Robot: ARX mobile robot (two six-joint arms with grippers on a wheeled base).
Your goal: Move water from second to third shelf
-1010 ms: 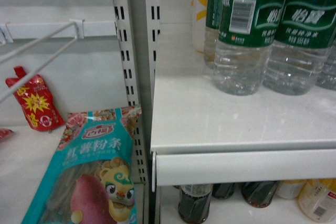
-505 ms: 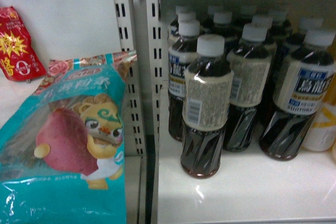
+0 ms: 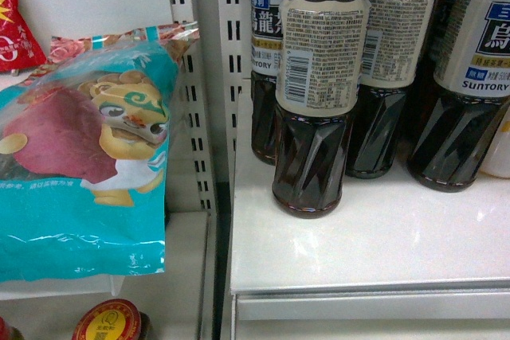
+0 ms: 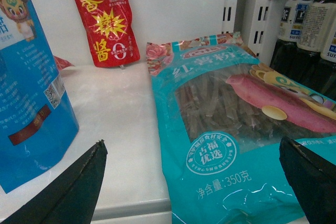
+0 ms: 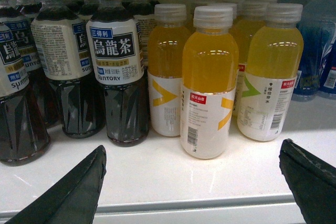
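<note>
The scene is a white metal store shelving unit with slotted uprights (image 3: 227,77) dividing two bays. In the head view, the right bay's white shelf (image 3: 366,236) carries dark tea bottles (image 3: 319,85) with cream and blue-and-white labels, standing upright in close rows; the front bottle stands nearest the shelf edge. The left bay holds a teal noodle packet (image 3: 80,173) printed with a cartoon lion and a sweet potato, leaning against the upright, with a red pouch (image 3: 12,25) behind it and a red-and-yellow jar lid (image 3: 107,320) on the level below. The left wrist view shows the same teal packet lying on its white shelf, the red pouch propped against the back wall, and a blue bag (image 4: 26,93) at the left edge. The left gripper (image 4: 194,177) is spread wide, fingers at the frame's lower corners, holding nothing. The right wrist view shows the dark tea bottles beside orange juice bottles (image 5: 207,82) with white caps, and blue bottles (image 5: 317,51) at far right. The right gripper (image 5: 194,182) is likewise spread wide and empty. No water bottle with a green label appears in any current view.
</note>
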